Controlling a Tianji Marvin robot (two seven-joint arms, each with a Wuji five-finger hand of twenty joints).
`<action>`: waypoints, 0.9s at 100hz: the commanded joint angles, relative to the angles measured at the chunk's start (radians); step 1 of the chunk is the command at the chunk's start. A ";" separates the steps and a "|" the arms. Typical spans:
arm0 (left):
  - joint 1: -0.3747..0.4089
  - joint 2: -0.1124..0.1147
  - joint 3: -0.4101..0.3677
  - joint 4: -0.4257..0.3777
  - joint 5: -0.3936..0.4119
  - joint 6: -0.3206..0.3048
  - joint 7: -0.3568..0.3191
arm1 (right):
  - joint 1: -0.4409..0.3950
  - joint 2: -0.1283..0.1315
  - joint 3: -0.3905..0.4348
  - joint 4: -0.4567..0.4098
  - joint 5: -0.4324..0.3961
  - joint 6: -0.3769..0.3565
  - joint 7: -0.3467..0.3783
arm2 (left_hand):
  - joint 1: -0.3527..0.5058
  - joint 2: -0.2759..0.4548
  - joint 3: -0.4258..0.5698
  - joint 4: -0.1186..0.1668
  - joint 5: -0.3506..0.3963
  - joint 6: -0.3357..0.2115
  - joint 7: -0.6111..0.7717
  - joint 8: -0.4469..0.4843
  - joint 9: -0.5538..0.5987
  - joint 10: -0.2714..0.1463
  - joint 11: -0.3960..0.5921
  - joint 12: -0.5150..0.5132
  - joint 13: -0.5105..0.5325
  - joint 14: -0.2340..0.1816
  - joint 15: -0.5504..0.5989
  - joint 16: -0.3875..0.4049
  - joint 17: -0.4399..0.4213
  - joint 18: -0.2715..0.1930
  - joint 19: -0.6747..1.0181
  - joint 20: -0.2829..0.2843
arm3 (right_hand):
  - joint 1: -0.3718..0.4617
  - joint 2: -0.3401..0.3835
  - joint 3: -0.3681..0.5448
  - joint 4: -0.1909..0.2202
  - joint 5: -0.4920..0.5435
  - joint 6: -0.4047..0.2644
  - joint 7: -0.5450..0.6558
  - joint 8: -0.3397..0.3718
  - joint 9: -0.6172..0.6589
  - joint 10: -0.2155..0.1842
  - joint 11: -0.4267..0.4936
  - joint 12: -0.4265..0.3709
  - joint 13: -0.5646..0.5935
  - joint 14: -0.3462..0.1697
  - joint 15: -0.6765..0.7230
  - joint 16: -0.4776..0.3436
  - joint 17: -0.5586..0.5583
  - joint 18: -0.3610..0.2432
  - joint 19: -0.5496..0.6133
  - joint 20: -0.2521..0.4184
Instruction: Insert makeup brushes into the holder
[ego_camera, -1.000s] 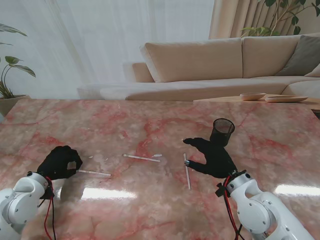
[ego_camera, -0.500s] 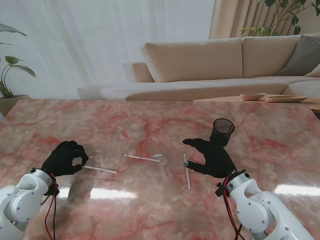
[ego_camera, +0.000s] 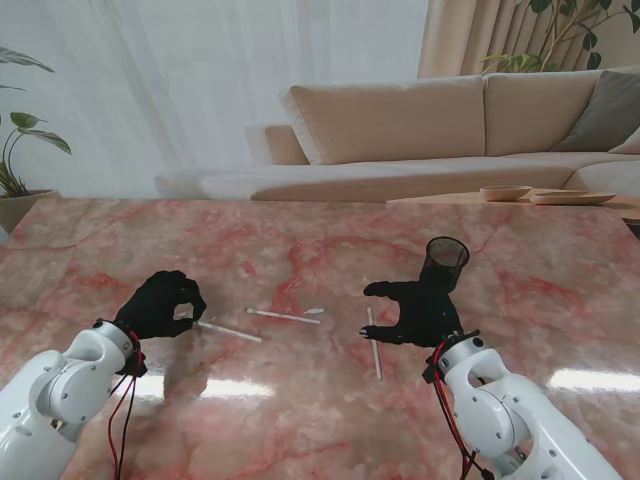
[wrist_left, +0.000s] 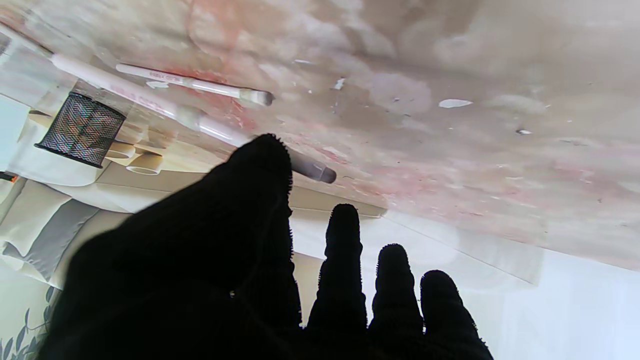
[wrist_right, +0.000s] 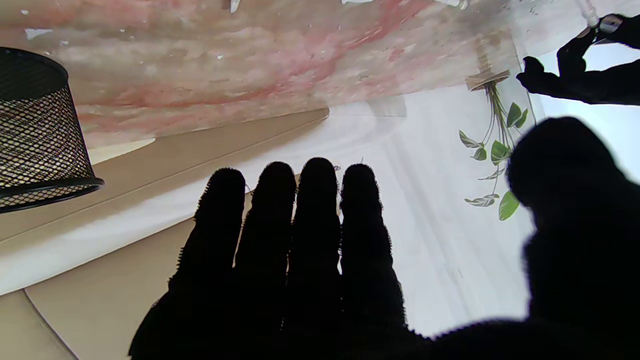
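Pink-veined marble tabletop (ego_camera: 300, 250) fills the lower part of the stand view. Black-gloved left hand (ego_camera: 160, 305), lower left of frame, pinches a thin white makeup brush (ego_camera: 228, 331) between thumb and forefinger near one end; the rest of the shaft sticks out toward frame centre, low over the marble, apparently just lifted. A second white brush (ego_camera: 284, 316) lies flat at mid-frame, a third white brush (ego_camera: 373, 342) lies nearly upright in the picture just left of the black-gloved right hand (ego_camera: 418, 312). That hand has fingers spread, holding nothing, hovering beside the black mesh cylindrical holder (ego_camera: 445, 263), right of centre, which stands upright and looks empty.

Left wrist view: thumb (wrist_left: 260, 165) covers part of the held brush (wrist_left: 150, 105), whose grey end pokes out past it at mid-frame. The other three fingertips are extended and apart, not on the shaft. The spare brush (wrist_left: 200, 86) shows upper left, the mesh holder (wrist_left: 82, 129) at left edge.

Right wrist view: four fingers (wrist_right: 295, 235) side by side, thumb well apart, nothing between them. Holder (wrist_right: 37, 135) at left edge, close to the hand. Left hand (wrist_right: 575, 75) with its brush visible upper right.

Step judged: first brush picked, carry phase, none inserted yet. Next move calls for crossing to the holder, tipping the shaft upright and lining an end over the rim before letting go; the grip near one end may let it swing.
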 joint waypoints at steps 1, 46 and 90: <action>-0.009 -0.006 0.014 -0.005 -0.005 0.005 -0.005 | 0.012 -0.008 -0.014 -0.012 -0.001 0.015 0.009 | 0.013 0.040 -0.017 -0.012 0.073 -0.064 0.102 0.043 0.021 0.006 0.004 0.015 -0.008 0.019 0.029 0.009 -0.007 -0.019 -0.002 0.018 | 0.038 -0.010 -0.034 -0.045 0.049 -0.022 0.031 -0.008 0.053 -0.013 0.023 0.010 0.067 0.006 0.021 0.028 0.040 0.005 0.063 0.022; -0.072 -0.009 0.104 -0.008 -0.038 0.027 -0.020 | 0.134 -0.008 -0.160 0.013 0.032 0.115 0.078 | 0.016 0.040 -0.018 -0.013 0.069 -0.063 0.107 0.041 0.014 0.008 -0.001 0.014 -0.011 0.020 0.027 0.007 -0.007 -0.019 -0.004 0.020 | 0.161 -0.006 -0.107 -0.106 0.158 -0.036 0.129 -0.048 0.187 0.001 0.035 0.018 0.193 0.037 0.063 0.059 0.122 0.039 0.197 0.007; -0.148 -0.016 0.213 0.022 -0.081 0.057 -0.015 | 0.257 -0.019 -0.329 0.072 0.097 0.199 0.107 | 0.015 0.039 -0.015 -0.014 0.067 -0.060 0.113 0.041 0.017 0.006 0.001 0.015 -0.007 0.022 0.029 0.008 -0.007 -0.016 -0.004 0.021 | 0.242 -0.033 -0.101 -0.119 0.164 -0.027 0.143 -0.080 0.197 0.012 0.032 0.004 0.212 0.043 0.063 0.057 0.136 0.044 0.217 -0.007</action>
